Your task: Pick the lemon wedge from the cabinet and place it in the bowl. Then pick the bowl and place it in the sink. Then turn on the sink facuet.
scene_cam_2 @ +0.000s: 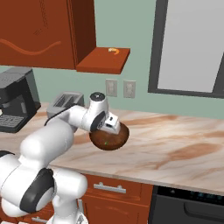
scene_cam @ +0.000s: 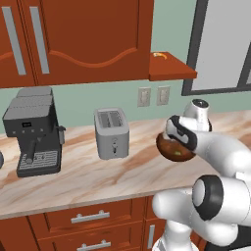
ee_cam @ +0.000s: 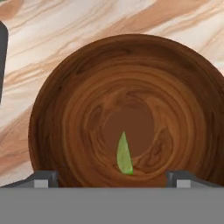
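The dark brown wood-grain bowl point(ee_cam: 131, 87) stands on the marble counter point(scene_cam: 73, 176), and the small yellow-green lemon wedge point(ee_cam: 124, 155) lies near the middle of its floor. My gripper point(ee_cam: 113, 179) hangs just above the bowl point(scene_cam_2: 114, 141), open, fingertips point(ee_cam: 41, 179) spread wide with nothing between them. From the left base the hand point(scene_cam: 182, 133) covers much of the bowl point(scene_cam: 169, 152). The red-brown cabinet point(scene_cam: 88, 39) hangs above, doors closed. The sink and the sink facuet are out of view.
A toaster point(scene_cam: 112, 132) and a black coffee machine point(scene_cam: 33, 130) stand left of the bowl. The cabinet's side shelf point(scene_cam_2: 103, 61) carries a small orange-yellow piece point(scene_cam_2: 114, 51). Wall outlets point(scene_cam_2: 118, 89) and a window point(scene_cam_2: 188, 43) are behind; drawers point(scene_cam: 88, 218) below.
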You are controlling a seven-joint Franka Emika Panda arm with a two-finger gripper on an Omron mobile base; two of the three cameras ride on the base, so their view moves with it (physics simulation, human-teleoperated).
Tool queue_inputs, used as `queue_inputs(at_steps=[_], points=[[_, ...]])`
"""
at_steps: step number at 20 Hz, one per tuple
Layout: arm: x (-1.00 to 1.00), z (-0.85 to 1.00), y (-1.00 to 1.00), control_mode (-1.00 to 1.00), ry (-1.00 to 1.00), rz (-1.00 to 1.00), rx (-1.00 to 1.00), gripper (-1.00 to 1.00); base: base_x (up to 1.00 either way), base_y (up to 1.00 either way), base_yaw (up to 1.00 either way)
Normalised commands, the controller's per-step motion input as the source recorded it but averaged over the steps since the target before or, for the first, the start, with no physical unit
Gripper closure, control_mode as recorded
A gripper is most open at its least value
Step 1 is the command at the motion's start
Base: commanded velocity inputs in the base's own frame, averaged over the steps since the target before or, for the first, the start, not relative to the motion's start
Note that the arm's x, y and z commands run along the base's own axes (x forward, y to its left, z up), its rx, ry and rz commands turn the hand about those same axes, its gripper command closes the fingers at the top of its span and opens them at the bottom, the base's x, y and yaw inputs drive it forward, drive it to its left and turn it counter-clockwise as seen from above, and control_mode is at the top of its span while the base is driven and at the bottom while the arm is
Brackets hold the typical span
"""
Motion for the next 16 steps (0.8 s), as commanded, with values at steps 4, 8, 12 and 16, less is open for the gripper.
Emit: queue_inputs(at_steps=[4, 8, 12, 16], points=[[-0.08, 0.01, 0.20, -1.00, -0.05, 0.10, -0.26, -1.00, 0.00, 0.00, 0.00], [0.00, -0.15, 0.08, -1.00, 0.00, 0.10, -0.17, -1.00, 0.00, 0.00, 0.00], [0.00, -0.19, 0.00, -1.00, 0.01, 0.10, -0.10, -1.00, 0.00, 0.00, 0.00], [0.00, -0.09, 0.00, -1.00, 0.06, 0.08, -0.06, -1.00, 0.00, 0.00, 0.00]])
